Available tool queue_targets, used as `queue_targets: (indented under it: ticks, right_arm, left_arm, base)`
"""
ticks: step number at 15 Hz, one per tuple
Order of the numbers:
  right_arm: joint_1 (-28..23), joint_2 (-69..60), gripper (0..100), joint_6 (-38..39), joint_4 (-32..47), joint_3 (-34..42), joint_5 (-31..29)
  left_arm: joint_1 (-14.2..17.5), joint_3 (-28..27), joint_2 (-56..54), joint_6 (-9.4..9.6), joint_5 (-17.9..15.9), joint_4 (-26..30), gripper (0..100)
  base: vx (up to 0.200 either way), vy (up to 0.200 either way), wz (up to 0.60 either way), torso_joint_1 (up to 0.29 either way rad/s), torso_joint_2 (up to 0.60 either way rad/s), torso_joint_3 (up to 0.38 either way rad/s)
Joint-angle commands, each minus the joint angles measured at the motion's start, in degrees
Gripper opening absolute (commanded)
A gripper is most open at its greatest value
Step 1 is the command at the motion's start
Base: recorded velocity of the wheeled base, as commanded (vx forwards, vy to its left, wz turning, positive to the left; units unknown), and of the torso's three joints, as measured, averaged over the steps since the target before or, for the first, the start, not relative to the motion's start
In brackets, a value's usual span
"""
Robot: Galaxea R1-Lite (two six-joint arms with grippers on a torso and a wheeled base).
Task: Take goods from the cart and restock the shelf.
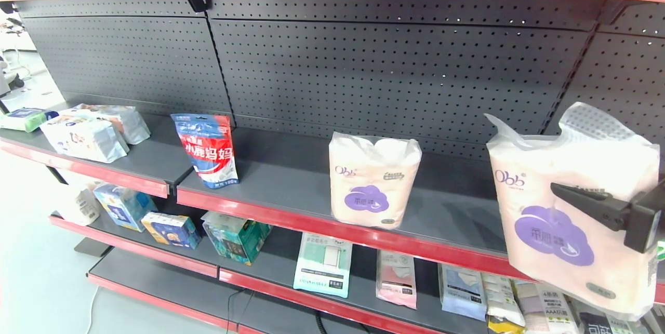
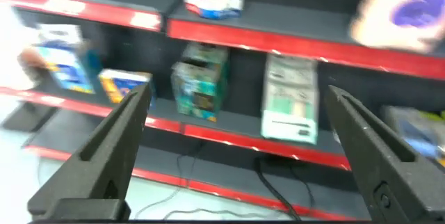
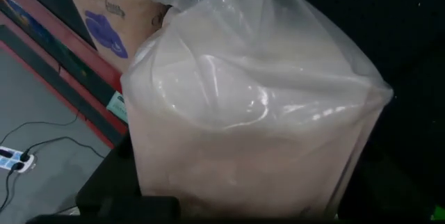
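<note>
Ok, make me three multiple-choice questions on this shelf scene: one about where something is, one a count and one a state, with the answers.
1. Where does the red-and-blue bag stand?
A) on the lowest shelf
B) on the shelf with the standing tissue pack, to its left
C) in a gripper

2. How many tissue packs with a purple mark show in the head view?
A) one
B) two
C) four

3. What state is the left gripper in?
A) open and empty
B) shut on a box
C) shut on a bag

Answers:
1 B: bag and pack stand on the same board.
2 B: one stands on the shelf, and the right gripper holds the held tissue pack.
3 A: its fingers stand apart with nothing between.
</note>
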Motion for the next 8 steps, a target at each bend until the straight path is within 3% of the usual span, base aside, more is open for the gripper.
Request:
queue_targets:
  ticks: [1, 3, 6, 8]
  right_arm:
    - [0.4, 3.8, 0, 0.0, 0.0, -0.8, 0.1]
    - [0.4, 4.5, 0, 0.0, -0.1, -0.8, 0.1]
    - [0.3, 4.6, 0, 0.0, -0.1, -1.0, 0.1]
    - [0.3, 4.5, 0, 0.0, -0.1, -0.8, 0.1]
  left_arm:
    - [0.0, 0.8, 0.0, -0.36, 1.2, -1.1, 100]
    - [0.0, 1.9, 0.0, -1.86, 1.6, -3.8, 100]
    - [0.0, 5.3, 0.0, -0.10, 0.7, -9.6, 100]
    - [0.0, 5.4, 0.0, -0.01, 0.9, -10.2, 100]
  base:
    - [0.000, 0.000, 0.00, 0.000, 0.00, 0.000]
    - [0.000, 0.000, 0.00, 0.000, 0.00, 0.000]
    - [0.000, 0.000, 0.00, 0.000, 0.00, 0.000]
    - [0.000, 0.000, 0.00, 0.000, 0.00, 0.000]
